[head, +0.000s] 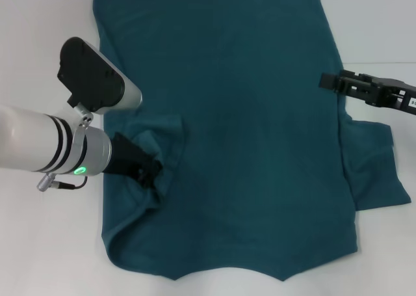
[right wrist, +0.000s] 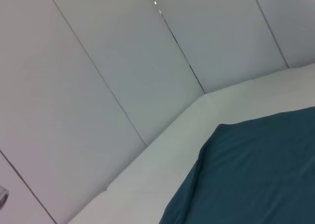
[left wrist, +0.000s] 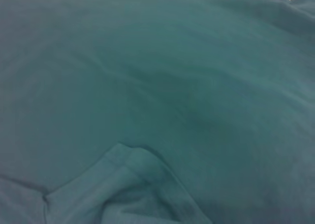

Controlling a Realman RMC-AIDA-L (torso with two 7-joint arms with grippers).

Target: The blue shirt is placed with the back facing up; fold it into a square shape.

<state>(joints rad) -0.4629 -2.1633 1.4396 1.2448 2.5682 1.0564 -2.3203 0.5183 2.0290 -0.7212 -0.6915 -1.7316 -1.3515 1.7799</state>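
The blue shirt (head: 247, 114) lies spread flat over the middle of the white tabletop (head: 39, 49), plain side up, reaching from the far edge almost to the near edge. Its right sleeve (head: 374, 169) lies flat and open toward the right edge of the tabletop. Its left sleeve (head: 153, 130) is turned inward over the body of the shirt, making a rumpled fold near the left side.

The left claw (head: 151, 171) is down on that folded sleeve, its dark fingers (head: 140, 156) buried in the bunched cloth, with the white forearm reaching in from the left edge of the tabletop. Whether the fingers are pinching the fabric or merely resting on it cannot be told. The left wrist view shows only teal cloth filling the picture, with the hemmed sleeve edge (left wrist: 133, 160) folded over the shirt body.

The right claw (head: 333, 81) hangs at the right side, just beside the shirt's right edge, above the flat sleeve; its fingers are spread wide apart and empty. The right wrist view shows a corner of the shirt (right wrist: 256, 170) on the tabletop, with pale wall panels (right wrist: 98, 61) behind
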